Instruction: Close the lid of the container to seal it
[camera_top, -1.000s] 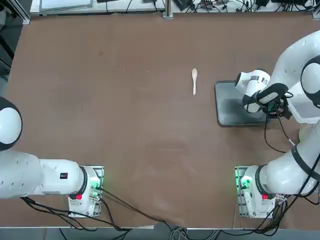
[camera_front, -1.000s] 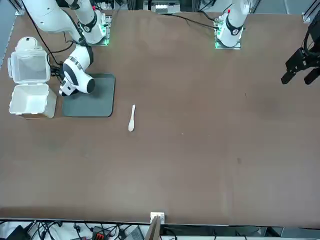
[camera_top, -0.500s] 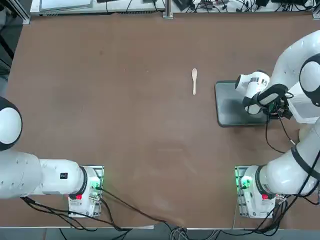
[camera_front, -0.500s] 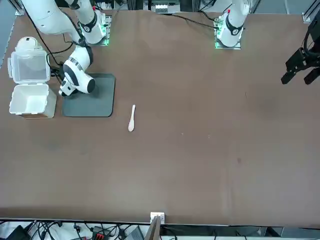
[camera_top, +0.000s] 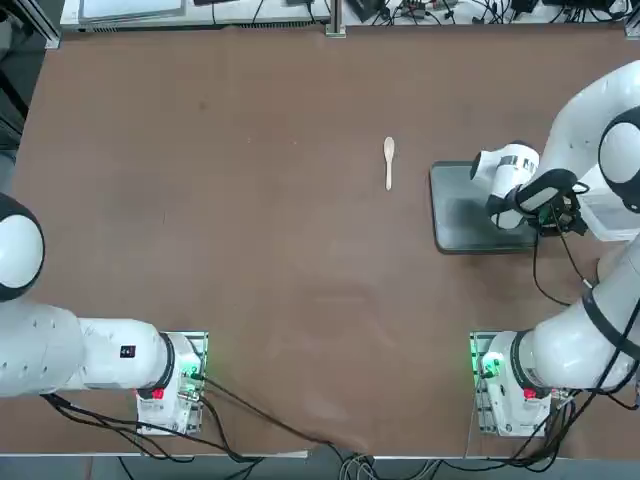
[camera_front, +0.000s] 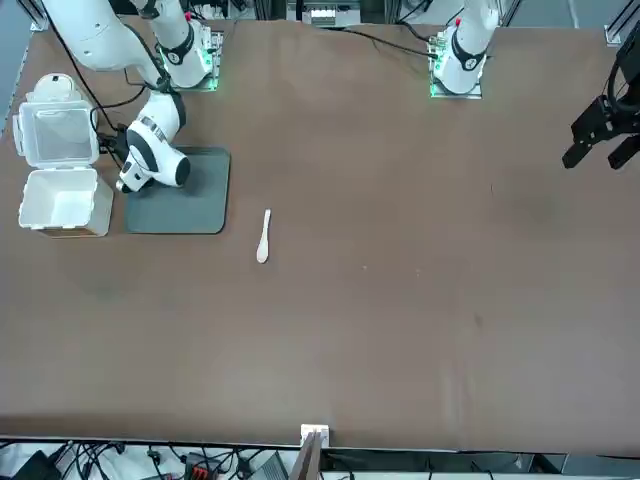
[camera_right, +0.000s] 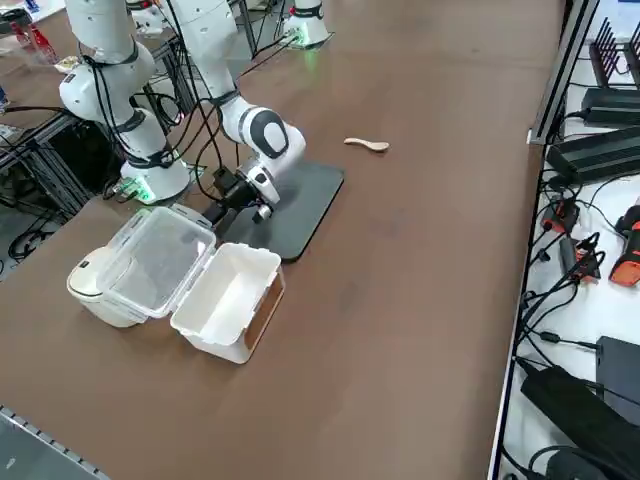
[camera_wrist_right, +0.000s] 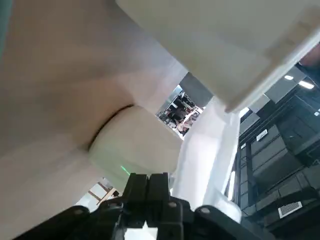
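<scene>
Lid: white translucent square plastic lid (camera_right: 155, 255) lies flung open, unsealed.
Container: small white plastic box (camera_right: 225, 300) near table edge, beside dark grey tray (camera_right: 300, 205).
Hand: right hand (camera_right: 235, 192), fingers pressed together, empty, near lid's edge; closing remains.

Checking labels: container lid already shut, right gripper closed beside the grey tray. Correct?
Not quite. The lid is open, folded back flat beside the container, as the right side view shows. The right gripper is shut beside the grey tray.
</scene>
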